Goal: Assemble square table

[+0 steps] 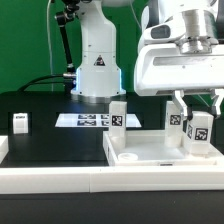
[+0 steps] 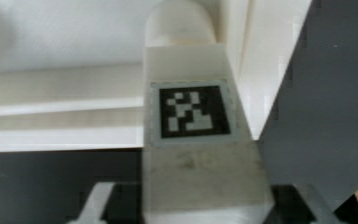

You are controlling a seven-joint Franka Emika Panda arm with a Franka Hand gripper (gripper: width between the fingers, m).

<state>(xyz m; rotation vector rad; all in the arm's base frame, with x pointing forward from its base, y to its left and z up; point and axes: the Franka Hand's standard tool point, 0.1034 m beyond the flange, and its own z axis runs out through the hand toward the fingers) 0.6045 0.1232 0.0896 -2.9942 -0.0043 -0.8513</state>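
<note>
Gripper [image 1: 197, 118] clenched on a leg [image 1: 198, 133], held upright at the slab [image 1: 140, 153] corner on ext. view's right. Can't tell if the leg touches it. I see a 2nd leg [image 1: 117, 115] standing on the slab just behind the held one and a 3rd leg [image 1: 20, 122] well apart on the left.

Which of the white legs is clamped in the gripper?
The leg farthest toward the exterior view's right: it sits in the gripper, while the others stand untouched.

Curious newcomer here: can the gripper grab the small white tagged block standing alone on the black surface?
Probably not yet: the gripper seems shut on another white tagged block; nothing else blocks the lone block.
</note>
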